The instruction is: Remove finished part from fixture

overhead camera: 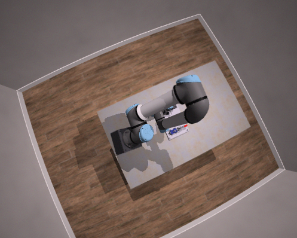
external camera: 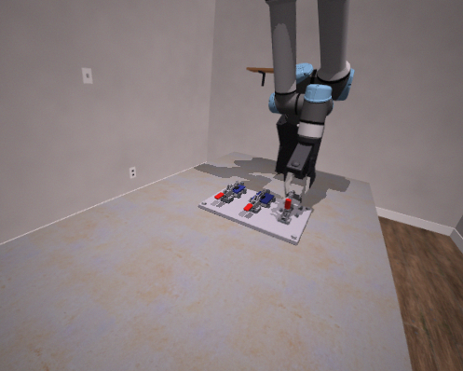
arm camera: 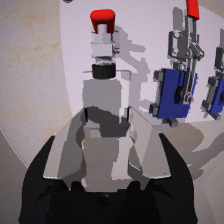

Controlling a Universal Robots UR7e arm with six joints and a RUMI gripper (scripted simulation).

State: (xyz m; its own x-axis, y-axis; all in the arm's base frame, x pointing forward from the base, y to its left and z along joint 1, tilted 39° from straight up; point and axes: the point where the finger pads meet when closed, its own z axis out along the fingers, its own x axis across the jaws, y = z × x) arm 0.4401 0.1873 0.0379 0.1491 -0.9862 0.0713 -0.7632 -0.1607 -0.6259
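Note:
The grey finished part point(arm camera: 101, 94) is between my fingertips in the wrist view. My gripper point(arm camera: 107, 108) point(external camera: 297, 192) is shut on it, over the end station of the fixture point(external camera: 264, 223). The part looks raised from its seat, but the exact height is hard to tell, and its slot cannot be made out. The open clamp of that station has its red handle point(arm camera: 103, 17) point(external camera: 288, 203) standing up. One blue blank point(arm camera: 172, 97) point(external camera: 266, 199) sits clamped in the middle station and another blue blank point(external camera: 238, 188) point(arm camera: 216, 95) in the far station.
The middle clamp's red handle point(external camera: 248, 207) and the far clamp's red handle point(external camera: 219, 196) lie low at the plate's long edge. The table point(external camera: 170, 289) point(overhead camera: 226, 101) extends around the fixture plate. The robot base point(overhead camera: 121, 140) stands at one end.

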